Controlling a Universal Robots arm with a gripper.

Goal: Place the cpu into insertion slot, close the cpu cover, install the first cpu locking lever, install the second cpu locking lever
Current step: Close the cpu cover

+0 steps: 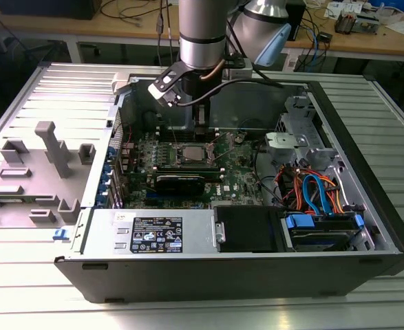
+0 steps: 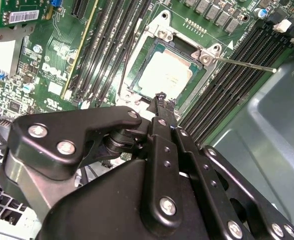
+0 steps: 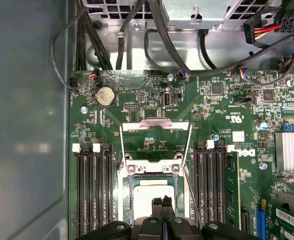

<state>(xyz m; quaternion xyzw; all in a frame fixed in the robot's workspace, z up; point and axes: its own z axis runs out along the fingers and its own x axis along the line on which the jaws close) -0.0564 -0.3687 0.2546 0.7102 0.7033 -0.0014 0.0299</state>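
The cpu [image 2: 164,75] lies flat in the insertion slot [image 2: 134,88] on the green motherboard; in the first wrist view the cpu [image 3: 152,192] shows its dull silver top. The cpu cover [image 3: 154,170] stands open beside it as a silver frame. One thin lever rod [image 2: 242,64] sticks out sideways from a corner of the socket, and another rod [image 2: 122,70] runs along the opposite side. My gripper [image 2: 161,98] hangs just above the socket's edge, fingers shut with nothing between them. In the exterior view the gripper [image 1: 200,130] stands over the socket [image 1: 191,155].
Long black memory slots [image 3: 92,190] flank the socket on both sides. A power supply [image 1: 153,234], a black drive box [image 1: 246,227] and coloured cables [image 1: 312,192] fill the case's near side. Grey plastic fixtures [image 1: 50,148] stand at the exterior view's left.
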